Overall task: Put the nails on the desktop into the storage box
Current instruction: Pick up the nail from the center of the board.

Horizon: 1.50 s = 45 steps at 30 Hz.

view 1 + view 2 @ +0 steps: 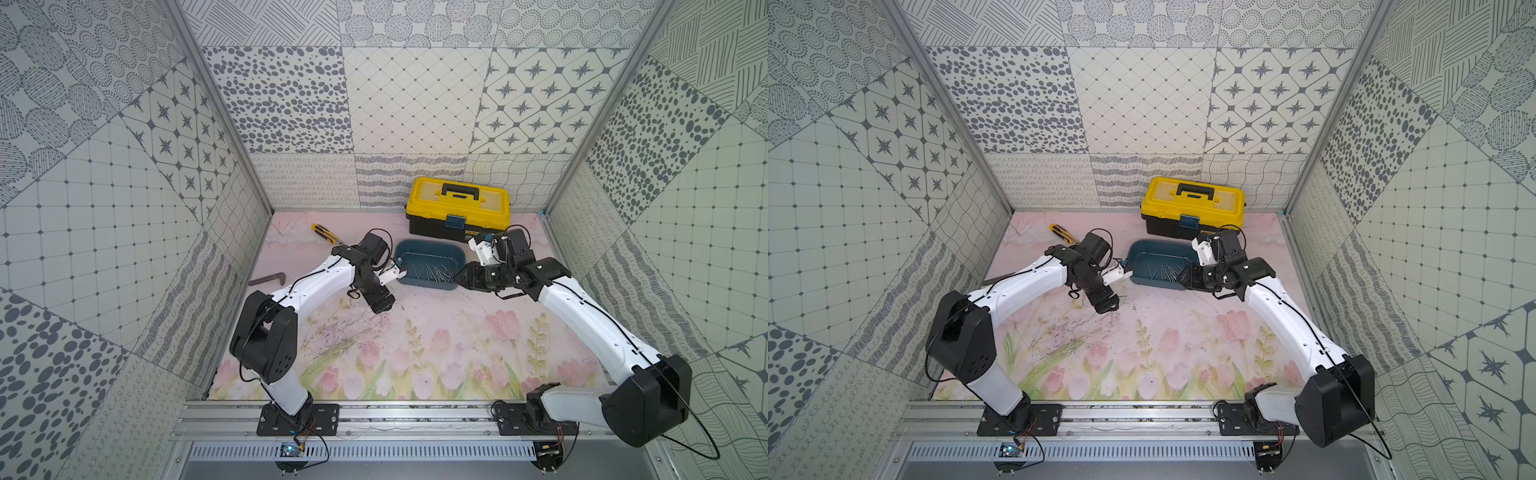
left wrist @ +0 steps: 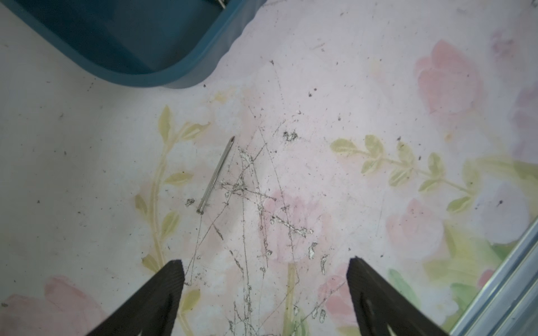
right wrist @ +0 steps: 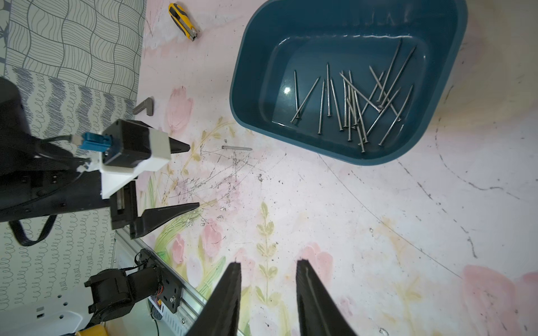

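Note:
The teal storage box [image 1: 428, 251] [image 1: 1158, 253] stands on the flowered desktop [image 1: 436, 332] between my two grippers. Several nails [image 3: 349, 101] [image 1: 432, 273] lie in a loose heap on its floor. One nail [image 2: 217, 174] [image 3: 236, 148] lies alone on the desktop, just outside the box's near corner [image 2: 186, 72]. My left gripper [image 2: 265, 260] [image 3: 190, 176] hangs open above the desktop, close to this nail, with nothing between its fingers. At the box's right end, my right gripper [image 3: 269, 261] [image 1: 460, 278] is open by a moderate gap and holds nothing.
A yellow-and-black toolbox [image 1: 457, 208] stands against the back wall behind the box. A yellow utility knife [image 1: 326, 234] [image 3: 183, 21] lies at the back left, and an L-shaped dark bar [image 1: 268, 279] [image 3: 144, 106] by the left wall. An aluminium rail [image 1: 415, 415] borders the front edge.

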Each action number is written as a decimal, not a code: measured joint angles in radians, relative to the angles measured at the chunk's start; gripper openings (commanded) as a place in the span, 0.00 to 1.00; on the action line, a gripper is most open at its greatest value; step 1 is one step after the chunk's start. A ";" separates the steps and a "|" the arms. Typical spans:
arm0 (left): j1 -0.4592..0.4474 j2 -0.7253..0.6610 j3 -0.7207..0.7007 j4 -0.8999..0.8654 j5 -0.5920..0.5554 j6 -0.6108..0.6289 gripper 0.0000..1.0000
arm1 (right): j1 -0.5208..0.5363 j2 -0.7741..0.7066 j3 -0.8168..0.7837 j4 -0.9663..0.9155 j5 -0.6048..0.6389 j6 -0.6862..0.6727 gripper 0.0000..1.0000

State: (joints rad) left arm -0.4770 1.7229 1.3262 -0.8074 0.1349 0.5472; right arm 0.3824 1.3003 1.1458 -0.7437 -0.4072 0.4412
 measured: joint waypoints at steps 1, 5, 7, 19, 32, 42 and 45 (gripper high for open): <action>0.002 0.011 0.000 0.002 -0.001 0.029 0.92 | 0.001 0.000 -0.001 0.000 -0.001 0.005 0.38; 0.011 0.059 0.000 0.019 -0.009 0.144 0.89 | 0.003 0.000 -0.002 -0.001 -0.004 0.027 0.39; 0.015 0.079 0.000 0.029 -0.013 0.196 0.89 | 0.003 0.000 -0.002 -0.002 -0.004 0.035 0.39; 0.063 0.167 0.003 0.074 -0.015 0.453 0.76 | 0.011 0.000 -0.001 -0.026 -0.007 0.085 0.40; 0.069 0.270 0.053 0.090 -0.018 0.586 0.49 | 0.051 0.000 -0.001 -0.031 0.000 0.118 0.42; 0.072 0.296 0.075 0.082 -0.012 0.616 0.43 | 0.055 0.002 0.007 -0.034 -0.004 0.128 0.43; 0.074 0.300 0.079 0.082 -0.011 0.619 0.38 | 0.055 0.009 0.010 -0.035 -0.009 0.127 0.43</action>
State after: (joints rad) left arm -0.4030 2.0232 1.4055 -0.7254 0.1238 1.1664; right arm 0.4374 1.3094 1.1557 -0.7788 -0.4160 0.5686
